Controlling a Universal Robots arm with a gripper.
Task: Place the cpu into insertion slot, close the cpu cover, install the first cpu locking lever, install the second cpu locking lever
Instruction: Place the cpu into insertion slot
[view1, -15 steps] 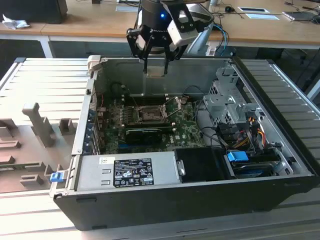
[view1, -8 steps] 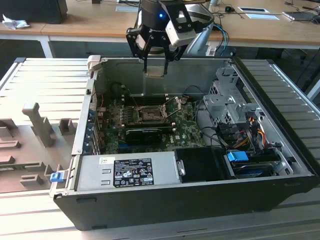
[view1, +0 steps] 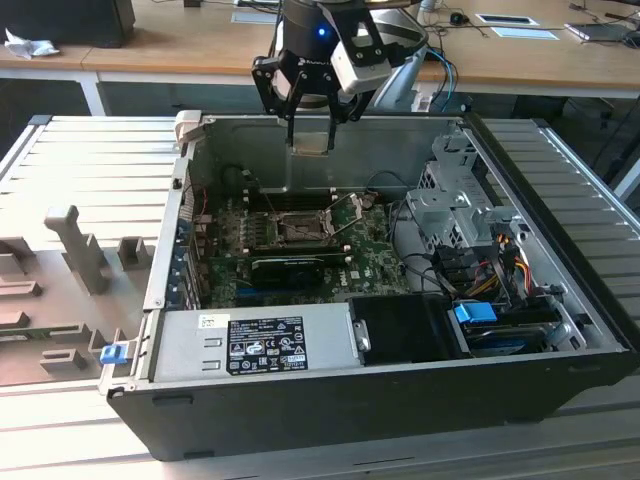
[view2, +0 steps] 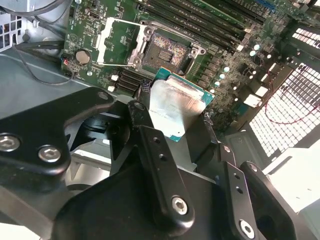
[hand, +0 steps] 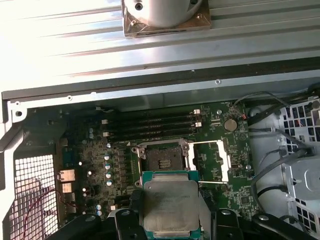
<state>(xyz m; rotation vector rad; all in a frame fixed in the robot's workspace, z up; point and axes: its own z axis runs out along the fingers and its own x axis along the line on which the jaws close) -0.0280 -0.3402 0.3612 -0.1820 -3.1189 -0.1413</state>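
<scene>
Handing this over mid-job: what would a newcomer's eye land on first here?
The gripper, shut on the silvery cpu, hangs over the open computer case. On the green motherboard beneath, the insertion slot lies bare, with the cpu cover flipped open beside it.

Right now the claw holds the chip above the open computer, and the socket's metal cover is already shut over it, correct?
Not quite. The gripper does hold the cpu above the case, but the cpu cover lies swung open beside the bare insertion slot, as the first wrist view shows.
</scene>
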